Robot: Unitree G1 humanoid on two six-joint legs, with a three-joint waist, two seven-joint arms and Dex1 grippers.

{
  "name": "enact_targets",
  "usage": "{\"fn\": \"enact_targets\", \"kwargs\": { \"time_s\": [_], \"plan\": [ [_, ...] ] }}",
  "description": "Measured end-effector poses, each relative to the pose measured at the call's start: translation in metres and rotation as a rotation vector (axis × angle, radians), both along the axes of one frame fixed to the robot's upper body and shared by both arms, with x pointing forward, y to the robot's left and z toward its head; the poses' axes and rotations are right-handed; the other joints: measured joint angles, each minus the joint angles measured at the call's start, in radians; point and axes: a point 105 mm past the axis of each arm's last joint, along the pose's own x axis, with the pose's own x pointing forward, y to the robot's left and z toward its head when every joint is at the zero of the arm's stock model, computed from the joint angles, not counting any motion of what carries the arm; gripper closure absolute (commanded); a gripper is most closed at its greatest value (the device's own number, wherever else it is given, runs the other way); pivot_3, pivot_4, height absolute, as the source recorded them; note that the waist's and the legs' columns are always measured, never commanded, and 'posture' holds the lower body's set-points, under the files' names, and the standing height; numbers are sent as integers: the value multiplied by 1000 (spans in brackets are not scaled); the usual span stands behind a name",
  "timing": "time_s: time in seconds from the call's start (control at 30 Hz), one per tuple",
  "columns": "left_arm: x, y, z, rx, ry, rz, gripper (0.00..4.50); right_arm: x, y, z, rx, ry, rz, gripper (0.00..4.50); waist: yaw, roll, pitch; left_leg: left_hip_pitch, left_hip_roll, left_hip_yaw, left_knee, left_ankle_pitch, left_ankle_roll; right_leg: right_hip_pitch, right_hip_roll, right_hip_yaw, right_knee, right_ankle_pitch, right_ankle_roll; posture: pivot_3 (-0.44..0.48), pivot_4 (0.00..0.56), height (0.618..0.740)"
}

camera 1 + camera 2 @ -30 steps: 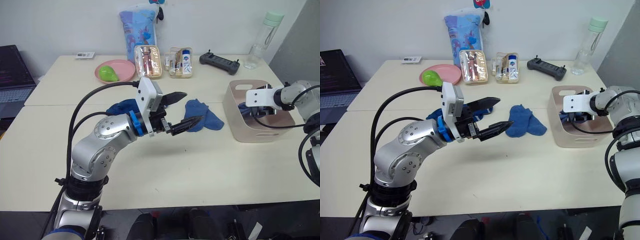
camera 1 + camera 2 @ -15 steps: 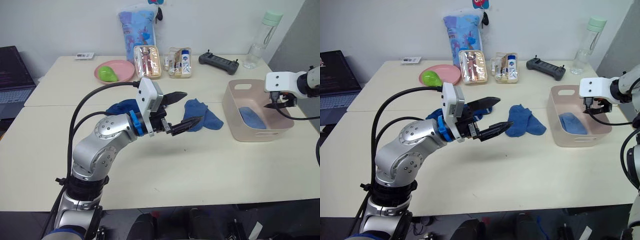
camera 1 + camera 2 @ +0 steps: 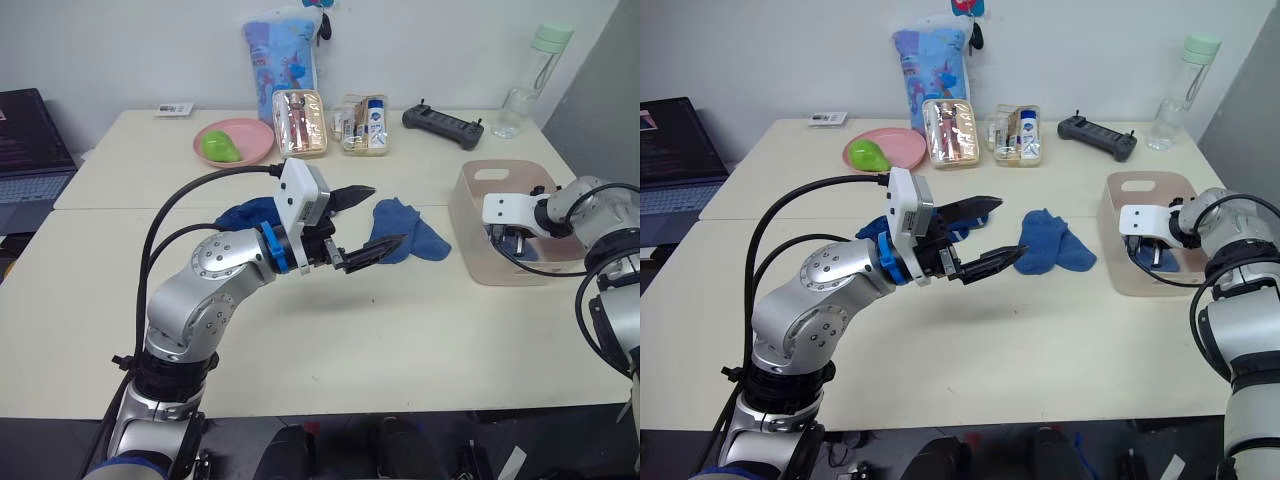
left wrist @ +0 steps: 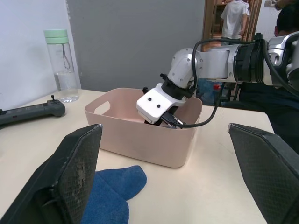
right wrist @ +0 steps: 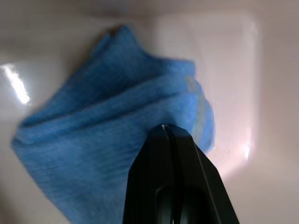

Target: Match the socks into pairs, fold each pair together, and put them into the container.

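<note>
Blue folded socks (image 5: 107, 154) lie inside the pink tub (image 3: 478, 262), right jaws (image 5: 166, 135) closed just above them. Left jaws (image 3: 366, 222) gape wide over the desk (image 3: 420, 340), near loose socks (image 3: 408, 232).

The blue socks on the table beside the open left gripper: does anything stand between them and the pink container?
Nothing visible does. The blue socks lie on bare table, and the stretch from them to the near wall of the pink container holds nothing. The left gripper hovers beside the socks, away from the container.
</note>
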Motion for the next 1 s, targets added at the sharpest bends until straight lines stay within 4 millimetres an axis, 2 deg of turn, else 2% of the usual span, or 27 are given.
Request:
{"fn": "enact_targets", "kwargs": {
  "time_s": [0.13,0.3,0.37,0.47,0.53,0.6,0.67,0.77,0.83,0.9,1.0],
  "plan": [
    [1,2,-2,3,7,9,0,7,-2,11,17,-90,-28,4477,-1,0,0,0,0,0,1,0,0,0,0,0,1,0,0,0,150,740],
    [2,8,-5,21,13,28,0,13,-2,48,83,-189,-43,4477,-3,0,0,0,0,0,-1,0,0,0,0,0,0,0,0,0,150,740],
    [4,19,-10,46,19,58,0,15,1,62,106,-236,-33,4111,-5,0,0,0,0,0,-1,0,0,0,0,0,0,0,0,0,150,740],
    [17,58,-19,100,20,224,0,20,22,93,286,-353,18,3342,-13,1,0,1,1,1,-2,0,0,-1,1,1,1,0,0,0,150,740],
    [27,87,-24,105,7,371,0,21,55,116,477,-403,107,2602,-19,1,0,2,2,0,-2,0,0,-1,1,0,1,0,0,0,150,740],
    [31,106,-31,100,11,467,0,17,91,124,630,-415,201,1895,-18,1,-1,2,3,-1,-2,-1,3,0,1,-2,1,0,0,0,150,740],
    [31,126,-51,72,47,575,0,3,132,100,811,-352,256,1158,-9,-2,-8,0,5,-2,-2,-2,4,0,2,-3,0,0,0,0,150,740],
    [24,149,-83,51,120,700,0,-25,166,38,967,-181,194,86,13,-1,-7,-6,4,-4,0,-3,4,-4,1,-4,0,0,0,0,150,740],
    [18,161,-92,17,114,788,0,-48,176,13,1021,-145,148,38,35,0,-8,-14,2,-7,4,-2,4,-10,0,-5,1,1,0,0,150,740],
    [13,169,-100,7,116,851,0,-65,182,-4,1042,-125,118,38,43,0,-7,-17,1,-7,9,-3,5,-10,0,-4,0,3,2,0,150,740],
    [-4,176,-116,1,137,921,0,-88,178,-22,1060,-152,65,38,44,0,-8,-12,0,-6,10,-5,8,-4,-1,-3,-1,3,3,0,150,740]
  ]
}}
